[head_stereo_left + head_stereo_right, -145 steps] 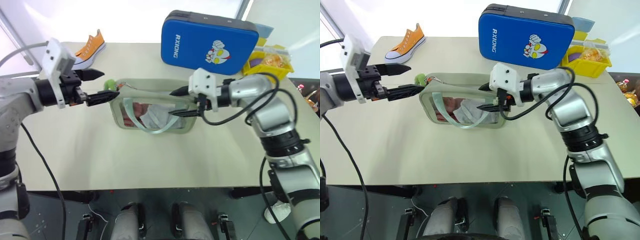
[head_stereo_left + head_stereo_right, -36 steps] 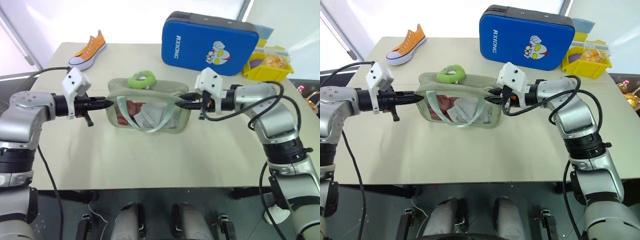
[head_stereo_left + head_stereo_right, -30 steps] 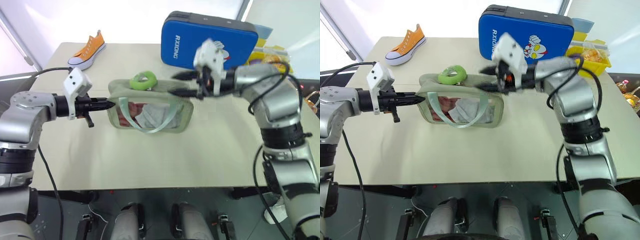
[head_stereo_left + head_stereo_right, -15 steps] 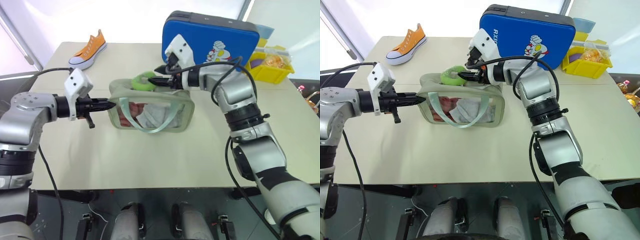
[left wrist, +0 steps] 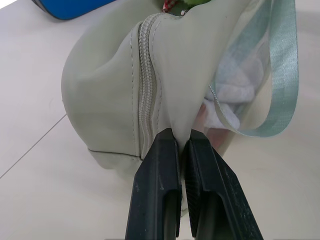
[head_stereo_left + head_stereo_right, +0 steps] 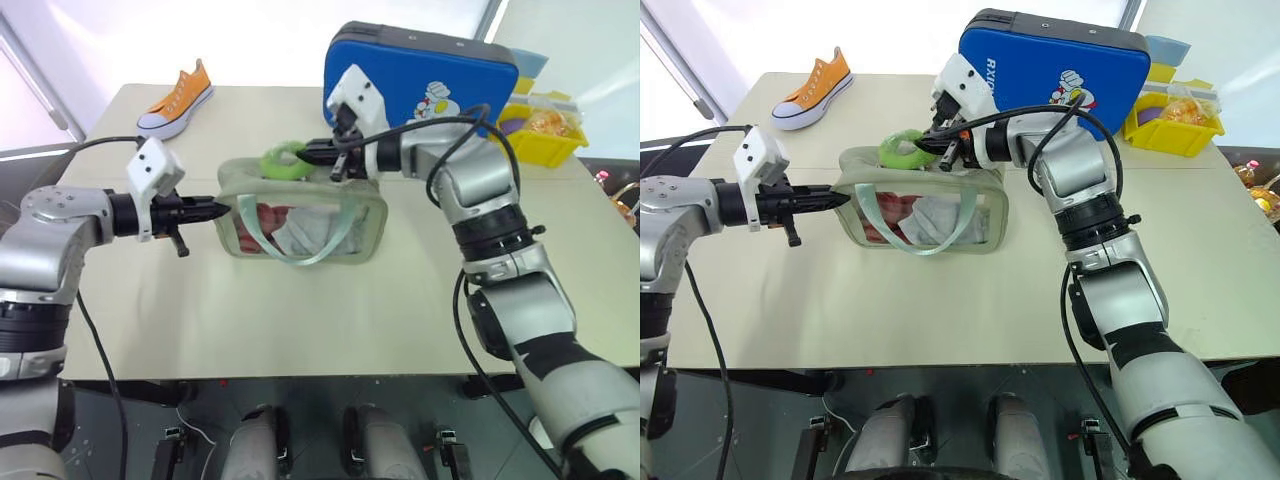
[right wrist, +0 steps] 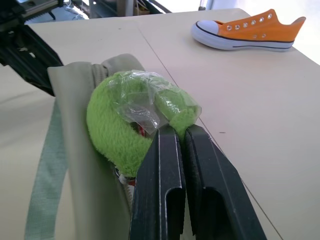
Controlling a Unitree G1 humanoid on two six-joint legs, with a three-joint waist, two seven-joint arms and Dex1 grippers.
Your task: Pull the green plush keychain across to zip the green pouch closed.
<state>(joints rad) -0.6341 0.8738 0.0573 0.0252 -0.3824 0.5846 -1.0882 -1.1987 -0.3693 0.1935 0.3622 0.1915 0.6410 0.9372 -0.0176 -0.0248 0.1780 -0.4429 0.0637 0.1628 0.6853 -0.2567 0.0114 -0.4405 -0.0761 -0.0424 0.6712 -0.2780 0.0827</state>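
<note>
One green pouch [image 6: 300, 215] near mid-table [image 6: 300, 310], clear front window facing the camera, mint strap [image 6: 300, 240] looped down over that window, pale and reddish contents behind the plastic. Zipper [image 5: 146, 95] along the top and down the left end.

One green plush keychain [image 6: 902, 148] on the pouch's top edge, toward its left half, partly wrapped in clear film as seen from the right wrist.

Two grippers, one at each end of the job. Left gripper [image 6: 218, 208] level at the pouch's left end, fingers [image 5: 157, 190] pressed together on a pinch of the end fabric just beside the zipper. Right gripper [image 6: 312, 152] over the pouch's top from the right, fingers [image 7: 167, 175] closed tight on the near edge of the plush ring.

One blue case [image 6: 415, 85] with cartoon print, upright behind the pouch and behind the right arm, apart from the pouch.

One orange sneaker [image 6: 177, 97] at the far left corner of the table, well apart from everything else.

One yellow bin [image 6: 545, 130] of packaged items at the far right, partly behind the blue case.

Black cables looped along both arms, clear of the pouch.
</note>
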